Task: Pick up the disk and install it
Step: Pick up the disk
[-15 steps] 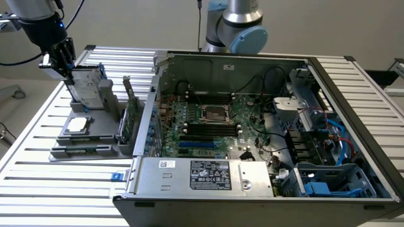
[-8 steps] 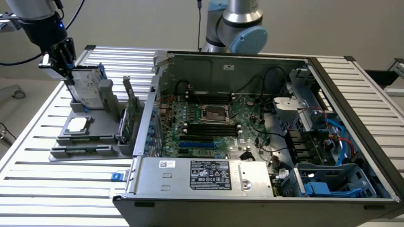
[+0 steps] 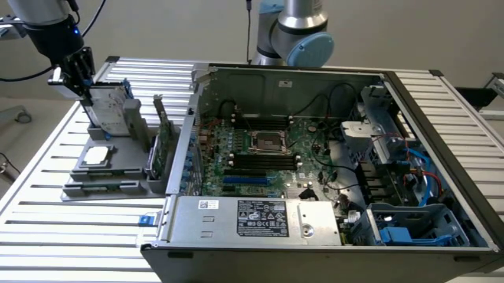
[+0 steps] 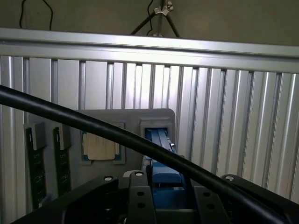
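Evidently the gripper is clamped on the disk, upright just below it in the grey stand; lifting straight up, without tilt, should avoid jamming.

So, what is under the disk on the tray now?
Under the disk is the grey stand of the tray. The stand's walls cover the disk's lower edge, so I cannot tell whether it rests in the slot.

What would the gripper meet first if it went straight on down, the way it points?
Most likely the disk, standing on edge in the grey holder beneath the gripper; its blue carrier frame lies dead ahead in the wrist view.
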Motion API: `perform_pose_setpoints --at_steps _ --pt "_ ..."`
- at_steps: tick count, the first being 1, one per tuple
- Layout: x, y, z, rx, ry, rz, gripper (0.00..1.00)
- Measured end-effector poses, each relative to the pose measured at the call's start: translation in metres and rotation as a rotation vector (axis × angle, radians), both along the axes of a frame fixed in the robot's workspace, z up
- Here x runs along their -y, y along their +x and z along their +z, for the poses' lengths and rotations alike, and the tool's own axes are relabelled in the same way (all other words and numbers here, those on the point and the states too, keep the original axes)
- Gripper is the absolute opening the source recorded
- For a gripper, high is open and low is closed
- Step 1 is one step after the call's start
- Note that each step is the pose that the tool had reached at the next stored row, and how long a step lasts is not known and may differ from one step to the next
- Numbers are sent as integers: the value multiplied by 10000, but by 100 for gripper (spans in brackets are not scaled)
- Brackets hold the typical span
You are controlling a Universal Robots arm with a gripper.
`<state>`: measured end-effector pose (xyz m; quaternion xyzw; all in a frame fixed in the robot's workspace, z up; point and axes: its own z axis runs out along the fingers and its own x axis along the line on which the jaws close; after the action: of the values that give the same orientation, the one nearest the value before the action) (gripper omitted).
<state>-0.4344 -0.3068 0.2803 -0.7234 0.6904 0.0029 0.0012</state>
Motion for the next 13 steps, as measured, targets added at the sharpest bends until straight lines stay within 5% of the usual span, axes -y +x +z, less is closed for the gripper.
perform_pose_setpoints --at_steps 13 --pt "11 0 0 -1 7 -1 33"
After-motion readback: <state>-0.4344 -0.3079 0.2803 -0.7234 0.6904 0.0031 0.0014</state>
